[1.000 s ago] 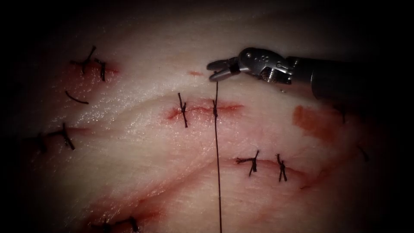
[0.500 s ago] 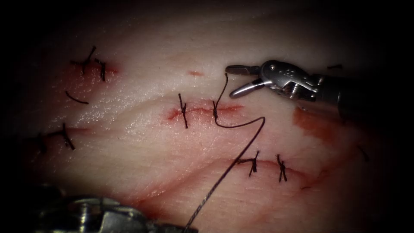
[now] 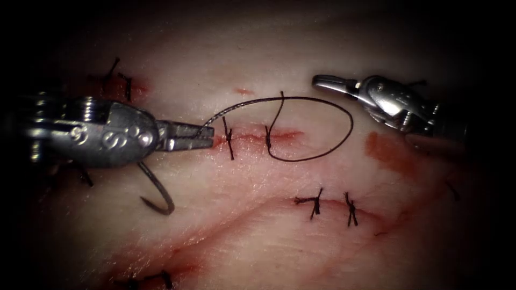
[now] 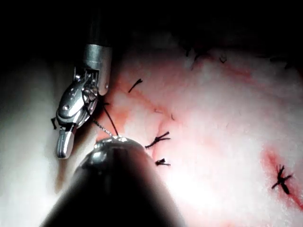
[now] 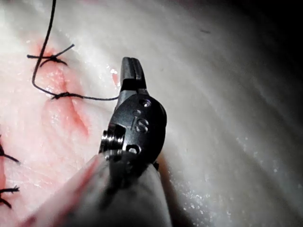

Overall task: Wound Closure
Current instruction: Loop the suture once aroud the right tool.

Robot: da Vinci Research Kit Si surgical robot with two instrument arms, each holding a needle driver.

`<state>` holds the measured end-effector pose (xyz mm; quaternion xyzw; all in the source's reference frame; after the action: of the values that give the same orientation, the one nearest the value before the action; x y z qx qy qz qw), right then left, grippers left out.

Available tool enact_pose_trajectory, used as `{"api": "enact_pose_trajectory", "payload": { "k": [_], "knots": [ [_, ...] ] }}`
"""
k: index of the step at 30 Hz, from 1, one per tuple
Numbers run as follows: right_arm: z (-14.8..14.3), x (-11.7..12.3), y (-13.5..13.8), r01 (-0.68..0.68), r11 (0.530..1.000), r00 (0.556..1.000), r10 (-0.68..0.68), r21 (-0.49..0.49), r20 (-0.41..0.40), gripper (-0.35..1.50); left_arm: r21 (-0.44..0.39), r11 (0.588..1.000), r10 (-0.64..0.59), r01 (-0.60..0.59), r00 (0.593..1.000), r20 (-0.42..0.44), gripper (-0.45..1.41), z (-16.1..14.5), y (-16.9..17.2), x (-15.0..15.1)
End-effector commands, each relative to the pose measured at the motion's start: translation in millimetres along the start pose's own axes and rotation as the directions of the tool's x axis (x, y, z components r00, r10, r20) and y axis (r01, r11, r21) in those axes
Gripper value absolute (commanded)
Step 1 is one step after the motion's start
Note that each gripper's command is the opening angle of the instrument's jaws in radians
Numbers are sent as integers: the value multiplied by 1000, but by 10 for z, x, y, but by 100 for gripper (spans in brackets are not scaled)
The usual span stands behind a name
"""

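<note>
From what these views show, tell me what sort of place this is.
Probably a surgical-robot suturing practice bench: pale tissue with several stitched cuts, the left tool holding thread, a curved needle hanging free, and the right tool empty.

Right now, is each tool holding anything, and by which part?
The left tool holds the thread near its needle end; the needle hangs free below it, outside the tissue. The right tool holds nothing.
</note>
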<state>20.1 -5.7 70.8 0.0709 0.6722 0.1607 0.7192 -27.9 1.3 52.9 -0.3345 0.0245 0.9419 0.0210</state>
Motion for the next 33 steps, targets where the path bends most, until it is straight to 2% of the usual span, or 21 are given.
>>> {"api": "enact_pose_trajectory", "payload": {
  "k": [1, 4, 5, 9, 10, 13, 15, 20, 24, 28, 30, 33],
  "knots": [
    [20, -4, -10, 5, 999, 1000, -5, 33, 1, -35, 15, 1000, -14, 14, 1000, -6, -45, 10, -8, 1],
    [29, -10, -25, 20, 996, 1000, -21, 84, 9, -35, 135, 988, -74, 71, 997, 17, -45, 22, -23, -10],
    [31, -12, -31, 20, 994, 1000, -19, 108, -10, -35, 234, 967, -113, 99, 993, 46, -45, 32, -30, -19],
    [33, -6, -36, 18, 992, 999, -14, 123, -37, -35, 337, 935, -150, 110, 984, 95, -45, 56, -36, -39],
    [33, 0, -36, 12, 992, 998, -5, 124, -57, -35, 397, 914, -155, 85, 977, 147, -45, 72, -36, -51],
    [34, 13, -37, 11, 993, 997, -2, 114, -82, -35, 439, 897, -143, 45, 971, 192, -45, 97, -32, -68],
    [35, 21, -38, 27, 994, 995, -15, 108, -103, -35, 444, 896, -136, 23, 965, 224, -45, 113, -29, -79],
    [41, 47, -51, 46, 991, 985, -24, 128, -170, -35, 421, 904, -85, -77, 932, 353, -45, 176, -14, -129],
    [48, 57, -58, 53, 990, 979, -26, 130, -200, -35, 380, 919, -65, -108, 908, 414, -45, 203, 1, -154],
    [58, 62, -62, 58, 988, 967, -20, 143, -254, -35, 335, 934, -42, -125, 892, 451, -45, 221, 18, -168],
    [72, 62, -61, 54, 990, 946, -8, 130, -325, -35, 307, 940, -15, -147, 884, 468, -45, 229, 33, -168],
    [81, 62, -57, 32, 997, 950, -10, 67, -313, -35, 285, 947, 1, -152, 884, 468, -45, 228, 45, -161]
  ]
}}
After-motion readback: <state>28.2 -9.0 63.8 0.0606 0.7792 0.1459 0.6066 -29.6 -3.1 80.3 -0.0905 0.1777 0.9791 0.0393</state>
